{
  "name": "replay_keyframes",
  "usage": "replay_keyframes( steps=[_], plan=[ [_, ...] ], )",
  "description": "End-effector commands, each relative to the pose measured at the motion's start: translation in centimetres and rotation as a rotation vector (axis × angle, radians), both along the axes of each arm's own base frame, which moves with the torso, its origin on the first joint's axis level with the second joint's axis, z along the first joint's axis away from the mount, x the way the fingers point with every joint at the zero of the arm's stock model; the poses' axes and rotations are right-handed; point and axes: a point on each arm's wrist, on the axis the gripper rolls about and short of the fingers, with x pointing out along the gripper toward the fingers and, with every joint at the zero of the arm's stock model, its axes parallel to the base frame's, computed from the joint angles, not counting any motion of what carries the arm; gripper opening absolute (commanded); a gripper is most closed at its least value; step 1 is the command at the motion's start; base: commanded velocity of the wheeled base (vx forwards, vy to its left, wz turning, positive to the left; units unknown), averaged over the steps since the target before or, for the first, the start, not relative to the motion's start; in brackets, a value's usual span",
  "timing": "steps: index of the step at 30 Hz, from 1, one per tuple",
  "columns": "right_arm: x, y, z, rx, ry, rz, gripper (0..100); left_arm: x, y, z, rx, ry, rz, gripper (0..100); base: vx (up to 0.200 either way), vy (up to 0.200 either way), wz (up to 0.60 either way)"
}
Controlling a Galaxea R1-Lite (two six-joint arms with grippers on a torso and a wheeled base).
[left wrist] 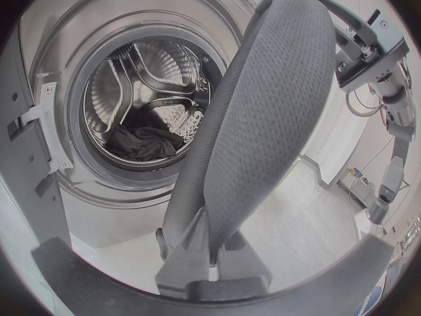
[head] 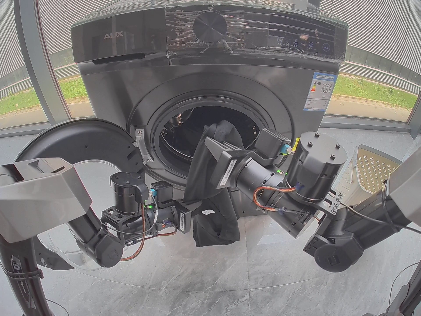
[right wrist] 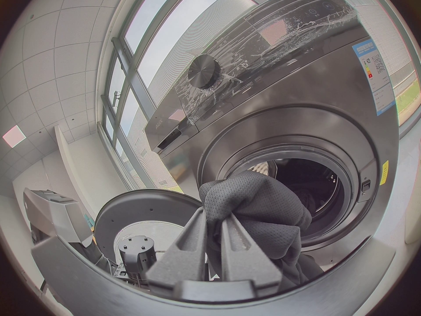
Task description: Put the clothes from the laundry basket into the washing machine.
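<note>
Left gripper point(left wrist: 213, 233) and right gripper point(right wrist: 214, 218), both clamped on a dark grey mesh garment point(left wrist: 263, 102), hold it outside the grey front-loading washing machine point(head: 114, 88), one crumpled black cloth point(left wrist: 144, 143) already inside.

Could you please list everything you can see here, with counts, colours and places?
washer: one, dark grey, straight ahead on the floor
door: one, dark, swung open on the robot's left
dial: one, black, middle of the top panel
label: one, blue and white, washer front, upper right
garment: one, black, hanging in front of the opening
clothes: one pile, black, in the drum
basket: one, white, on the floor to the right of the washer
floor: grey marbled tiles
left gripper: one, dark, fingers shut on the garment's lower part
right gripper: one, dark, fingers shut on the garment's top, at the opening
</note>
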Motion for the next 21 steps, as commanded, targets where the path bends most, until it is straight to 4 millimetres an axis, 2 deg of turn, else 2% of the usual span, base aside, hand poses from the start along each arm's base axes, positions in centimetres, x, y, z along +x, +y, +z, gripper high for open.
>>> replay_keyframes(
  steps=[1, 12, 13, 17, 21],
  plan=[
    [-0.1, 0.0, 0.0, -0.001, 0.001, 0.003, 0, 0.1, -0.5, -0.4, -0.011, 0.002, -0.009, 0, 0.0, 0.0, 0.0],
    [0.8, -0.1, -1.3, -0.022, 0.016, -0.011, 0, -1.2, 0.3, 0.5, -0.049, -0.056, -0.007, 0, 0.0, 0.0, 0.0],
    [0.9, -0.1, -1.4, -0.026, 0.019, -0.014, 100, -1.5, 0.4, 0.7, -0.049, -0.06, -0.007, 0, 0.0, 0.0, 0.0],
    [2.3, -0.5, -2.7, -0.057, 0.034, -0.054, 100, -1.4, 0.7, 1.7, -0.069, -0.092, 0.002, 0, 0.0, 0.0, 0.0],
    [2.8, -0.7, -3.8, -0.09, 0.047, -0.071, 100, -0.9, 0.9, 2.9, -0.108, -0.114, 0.039, 0, 0.0, 0.0, 0.0]
  ],
)
